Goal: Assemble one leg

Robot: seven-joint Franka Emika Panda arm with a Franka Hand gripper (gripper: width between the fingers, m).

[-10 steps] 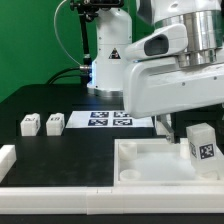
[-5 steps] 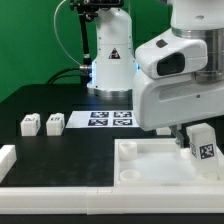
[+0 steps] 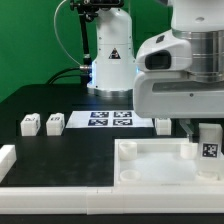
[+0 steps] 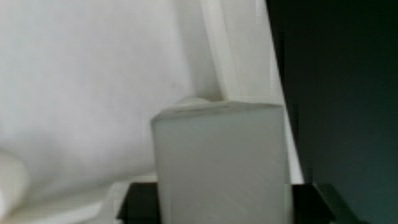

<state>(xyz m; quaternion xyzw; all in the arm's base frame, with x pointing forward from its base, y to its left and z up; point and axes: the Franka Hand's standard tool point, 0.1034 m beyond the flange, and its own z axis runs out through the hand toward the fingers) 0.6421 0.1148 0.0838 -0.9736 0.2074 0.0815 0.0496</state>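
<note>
In the exterior view, what worries me is the aim. The leg [image 3: 208,143] hangs in the pincer [image 3: 207,133] over the near corner of the big white tray piece [image 3: 150,160], close to the table's [image 3: 80,150] edge on the exterior view's right. I can't tell whether its foot touches the tray or sits just above it. If it goes down a shade off the corner socket, I'd expect it to catch the rim, tip in the grip, or shove the tray along the table, since nothing visible pins the tray down. The leg itself hides part of that corner, so the alignment is hard to judge from here. The pincer is drawn in narrow, clamped on the leg's upper part with the tag facing out, and it holds nothing else. Two other legs [image 3: 30,124] sit well apart, toward the table's edge on the exterior view's left, beside the marker board [image 3: 110,120].

In the wrist view, the leg [image 4: 217,160] stands straight between the dark fingers [image 4: 139,200], which pinch only its near end. With so little of it gripped, a sideways knock could swivel it. Its far end lies right by the tray's raised wall [image 4: 228,60], with bare dark table [image 4: 338,80] just beyond. A small drift that way would land it on the wall instead of inside.
</note>
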